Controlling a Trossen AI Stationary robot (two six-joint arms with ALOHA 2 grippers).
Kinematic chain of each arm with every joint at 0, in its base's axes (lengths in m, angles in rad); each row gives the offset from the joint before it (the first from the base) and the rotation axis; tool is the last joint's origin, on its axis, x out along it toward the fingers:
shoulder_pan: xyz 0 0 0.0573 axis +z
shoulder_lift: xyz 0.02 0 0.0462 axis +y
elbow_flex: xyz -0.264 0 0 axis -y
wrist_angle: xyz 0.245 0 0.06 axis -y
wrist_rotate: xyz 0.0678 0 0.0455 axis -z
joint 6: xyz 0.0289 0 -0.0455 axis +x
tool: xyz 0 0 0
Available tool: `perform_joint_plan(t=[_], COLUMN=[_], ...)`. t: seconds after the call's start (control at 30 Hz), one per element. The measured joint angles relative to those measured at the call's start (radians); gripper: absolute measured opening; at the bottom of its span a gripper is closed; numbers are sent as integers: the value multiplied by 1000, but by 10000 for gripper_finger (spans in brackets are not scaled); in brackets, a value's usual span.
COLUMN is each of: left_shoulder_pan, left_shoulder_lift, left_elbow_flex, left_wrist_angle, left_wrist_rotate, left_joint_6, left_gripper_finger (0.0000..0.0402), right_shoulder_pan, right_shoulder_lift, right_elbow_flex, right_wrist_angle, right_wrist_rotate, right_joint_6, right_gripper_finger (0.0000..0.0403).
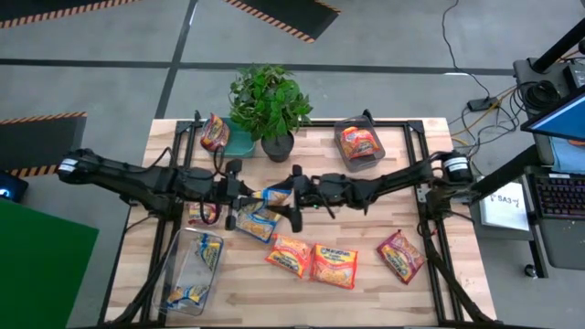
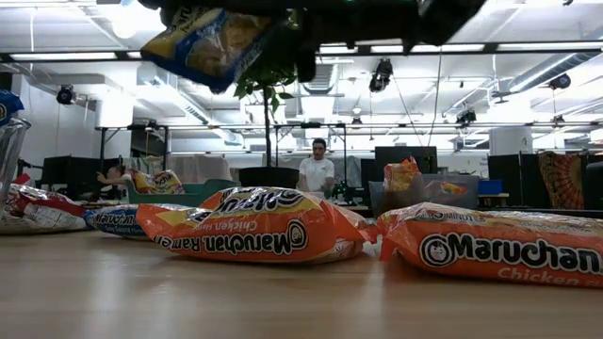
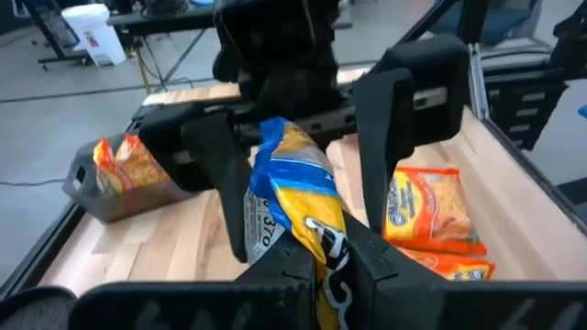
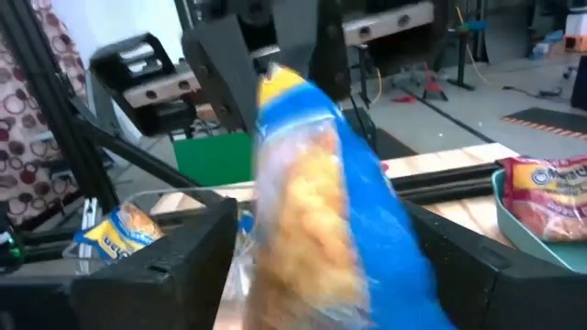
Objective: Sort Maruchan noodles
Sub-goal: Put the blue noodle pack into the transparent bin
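A blue-and-yellow Maruchan packet [image 1: 276, 195] is held in the air over the table's middle, between the two grippers; it shows high in the low view [image 2: 212, 42]. My left gripper [image 1: 250, 194] is shut on it. My right gripper [image 1: 294, 198] is open, its fingers [image 3: 396, 119] standing on either side of the packet's other end [image 4: 312, 211]. Whether they touch it I cannot tell. Another blue-and-yellow packet [image 1: 254, 220], two orange ones [image 1: 290, 255] [image 1: 335, 265] and a red one [image 1: 402, 255] lie flat on the table. My left gripper pinches the blue-and-yellow packet between its two fingers at one crumpled end [image 3: 323, 240], coming level from the table's left side. The packet is lifted clear of the table and reaches out from the fingers toward the right gripper.
A clear bin [image 1: 175, 274] near the left front corner holds blue-and-yellow packets. Another clear bin [image 1: 362, 161] at the far right holds an orange one, and a teal bin [image 1: 239, 143] holds a red packet. A potted plant [image 1: 270, 105] stands at the far edge. A person stands in the room behind.
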Motion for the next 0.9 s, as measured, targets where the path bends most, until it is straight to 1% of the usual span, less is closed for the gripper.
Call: perform_joint_plan(t=[0.07, 0.13, 0.2, 0.33, 0.4, 0.47, 0.53, 0.63, 0.77, 0.9], left_shoulder_pan=[0, 0, -1, -1, -1, -1, -1, -1, -1, -1], left_shoulder_lift=[2, 1, -2, -12, -18, -34, -63, -126, -221, -295], left_elbow_flex=[0, 0, 0, 0, 0, 0, 0, 0, 0, -30], left_wrist_angle=[3, 0, -3, -17, -18, -28, -49, -98, -121, -93], left_wrist_rotate=[0, 0, 0, 0, -4, -6, -7, -9, -16, -116], left_joint_6=[0, 0, -3, -5, -16, -22, -23, -27, -44, -69], left_gripper_finger=[2, 2, 2, 5, 13, 28, 49, 84, 124, 141], right_shoulder_pan=[0, 0, 0, 0, 0, 1, 2, 7, 24, 51], right_shoulder_lift=[6, 11, 11, 10, 10, 10, 10, 10, 14, 49], right_elbow_flex=[20, 36, 41, 46, 47, 47, 47, 47, 46, 70], right_wrist_angle=[-39, -65, -74, -74, -72, -73, -72, -81, -82, -78], right_wrist_rotate=[-1, -2, -5, -44, -51, -53, -53, -53, -52, -45], right_joint_6=[-6, -13, -14, -14, -15, -22, -23, -22, -34, -47], right_gripper_finger=[247, 219, 182, 100, 61, 32, 22, 28, 34, 26])
